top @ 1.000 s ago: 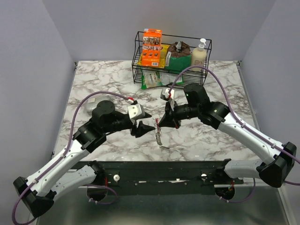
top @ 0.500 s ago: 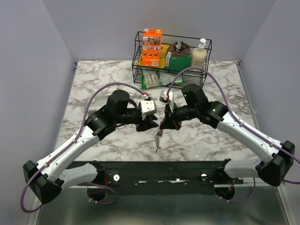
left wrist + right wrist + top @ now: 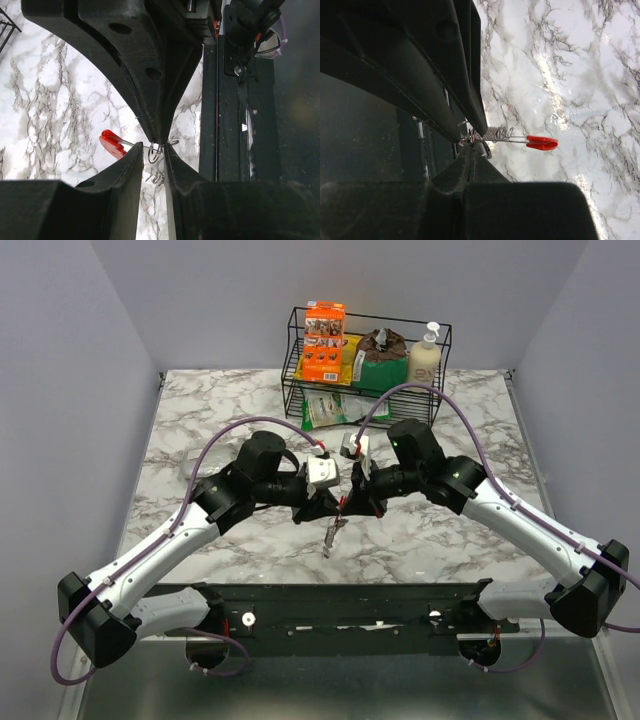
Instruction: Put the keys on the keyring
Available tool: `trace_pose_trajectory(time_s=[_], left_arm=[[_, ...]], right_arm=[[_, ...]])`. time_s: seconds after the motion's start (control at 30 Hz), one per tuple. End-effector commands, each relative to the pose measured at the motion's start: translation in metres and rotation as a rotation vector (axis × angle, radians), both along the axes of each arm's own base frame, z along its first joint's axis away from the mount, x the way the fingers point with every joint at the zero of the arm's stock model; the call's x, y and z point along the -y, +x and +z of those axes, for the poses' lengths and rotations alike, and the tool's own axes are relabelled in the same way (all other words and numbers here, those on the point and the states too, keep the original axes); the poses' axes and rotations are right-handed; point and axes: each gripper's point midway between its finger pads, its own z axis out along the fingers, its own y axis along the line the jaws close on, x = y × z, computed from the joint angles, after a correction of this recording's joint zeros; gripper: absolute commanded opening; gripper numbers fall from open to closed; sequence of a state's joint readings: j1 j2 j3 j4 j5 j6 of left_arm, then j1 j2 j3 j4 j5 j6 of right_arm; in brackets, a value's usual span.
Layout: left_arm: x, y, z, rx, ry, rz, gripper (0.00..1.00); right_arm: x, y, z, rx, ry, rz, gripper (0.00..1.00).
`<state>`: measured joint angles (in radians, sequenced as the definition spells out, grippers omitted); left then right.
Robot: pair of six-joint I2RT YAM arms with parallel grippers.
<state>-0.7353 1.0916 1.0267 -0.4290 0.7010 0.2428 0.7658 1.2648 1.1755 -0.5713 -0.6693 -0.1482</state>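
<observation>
My right gripper (image 3: 347,503) is shut on the thin wire keyring (image 3: 155,152) and holds it above the marble table (image 3: 200,420). Slim silver keys (image 3: 331,535) hang from the ring, and a small red tag (image 3: 542,143) sticks out sideways from it. The keys' teeth show next to the right fingertips (image 3: 497,133). My left gripper (image 3: 328,506) meets the right one tip to tip. Its two fingers (image 3: 132,170) straddle the ring with a narrow gap, and the keys (image 3: 159,176) dangle between them. The red tag (image 3: 112,143) lies just behind the left fingertips.
A black wire basket (image 3: 296,360) stands at the back with an orange box (image 3: 324,340), a dark green pack (image 3: 381,368) and a soap bottle (image 3: 426,355). A green packet (image 3: 333,410) lies in front of it. The black mounting rail (image 3: 350,598) runs along the near edge.
My left arm has swung right and forward until its fingertips close in around the ring held by the right gripper. The hanging keys have shifted slightly left. The right arm has barely moved.
</observation>
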Motion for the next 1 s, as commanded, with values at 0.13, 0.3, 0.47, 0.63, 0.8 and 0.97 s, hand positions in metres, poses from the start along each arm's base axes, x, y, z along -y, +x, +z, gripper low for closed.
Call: trace_pose_trajectory(time_s=[0.13, 0.3, 0.47, 0.63, 0.8, 0.97], left_arm=[[0.004, -0.006, 0.006, -0.003, -0.006, -0.056, 0.21], [0.005, -0.007, 0.006, 0.003, -0.014, -0.064, 0.06], [0.006, -0.01, 0.008, 0.006, -0.029, -0.08, 0.0], [0.005, -0.009, 0.004, 0.009, -0.034, -0.065, 0.0], [0.003, -0.005, 0.004, 0.023, -0.082, -0.009, 0.0], [-0.002, -0.003, 0.019, 0.078, -0.2, 0.068, 0.0]], right_arm=[[-0.005, 0.001, 0.012, 0.028, 0.029, 0.016, 0.0], [-0.006, 0.0, 0.011, 0.023, 0.03, 0.022, 0.0], [-0.006, 0.0, 0.012, 0.027, 0.034, 0.02, 0.01], [-0.005, 0.002, 0.015, 0.045, 0.042, 0.004, 0.03], [-0.004, 0.005, 0.027, 0.079, 0.091, -0.033, 0.12], [-0.005, 0.012, 0.039, 0.106, 0.144, -0.088, 0.32]])
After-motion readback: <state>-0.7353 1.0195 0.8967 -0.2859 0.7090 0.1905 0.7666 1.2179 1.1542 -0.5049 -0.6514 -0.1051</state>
